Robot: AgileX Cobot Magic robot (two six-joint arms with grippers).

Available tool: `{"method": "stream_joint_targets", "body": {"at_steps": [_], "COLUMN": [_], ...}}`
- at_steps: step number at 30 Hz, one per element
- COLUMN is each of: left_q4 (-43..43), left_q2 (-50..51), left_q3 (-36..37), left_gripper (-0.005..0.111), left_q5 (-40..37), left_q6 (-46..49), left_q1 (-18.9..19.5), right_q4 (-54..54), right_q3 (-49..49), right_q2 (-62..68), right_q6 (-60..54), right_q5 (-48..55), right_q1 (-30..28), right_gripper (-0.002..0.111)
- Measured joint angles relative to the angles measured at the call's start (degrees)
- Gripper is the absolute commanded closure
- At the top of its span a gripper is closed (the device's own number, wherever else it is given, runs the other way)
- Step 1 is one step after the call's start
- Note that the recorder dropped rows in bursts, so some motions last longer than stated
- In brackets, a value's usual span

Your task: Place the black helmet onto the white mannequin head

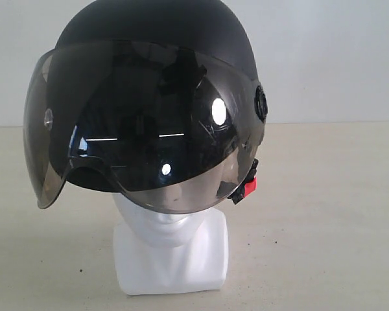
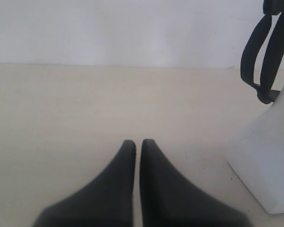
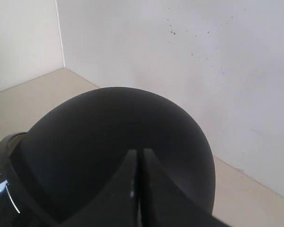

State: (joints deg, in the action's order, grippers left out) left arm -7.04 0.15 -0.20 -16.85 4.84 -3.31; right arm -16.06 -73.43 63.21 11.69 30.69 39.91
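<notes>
Capping the upright white mannequin head (image 1: 172, 253), black helmet (image 1: 157, 26) faces camera; left hand (image 2: 138, 142), right hand (image 3: 137, 152) closed.

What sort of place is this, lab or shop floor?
Probably a staged lab test bench: plain white walls, a plain beige tabletop, and a single prop set, the black helmet sitting on the white mannequin head. No shop fittings visible.

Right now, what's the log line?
black helmet: on white mannequin head | left gripper: shut, empty | right gripper: shut, at helmet
</notes>
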Motion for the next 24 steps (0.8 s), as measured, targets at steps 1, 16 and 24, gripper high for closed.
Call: {"method": "stream_joint_targets", "body": {"at_steps": [1, 16, 24], "left_q4": [0.0, 0.6, 0.6], "left_q2": [0.0, 0.0, 0.0], "left_q3": [0.0, 0.0, 0.0], "left_gripper": [0.102, 0.102, 0.102], "left_q5": [0.0, 17.4, 29.7], "left_q6": [0.3, 0.8, -6.5], "left_q1": [0.0, 0.0, 0.0], "right_q4": [0.1, 0.4, 0.4], "right_q3": [0.0, 0.0, 0.0], "right_q2": [0.0, 0.0, 0.0], "right_q6": [-0.2, -1.6, -3.1], "right_q5": [0.0, 0.0, 0.0], "right_q1": [0.0, 0.0, 0.0], "right_gripper": [0.108, 0.108, 0.108]}}
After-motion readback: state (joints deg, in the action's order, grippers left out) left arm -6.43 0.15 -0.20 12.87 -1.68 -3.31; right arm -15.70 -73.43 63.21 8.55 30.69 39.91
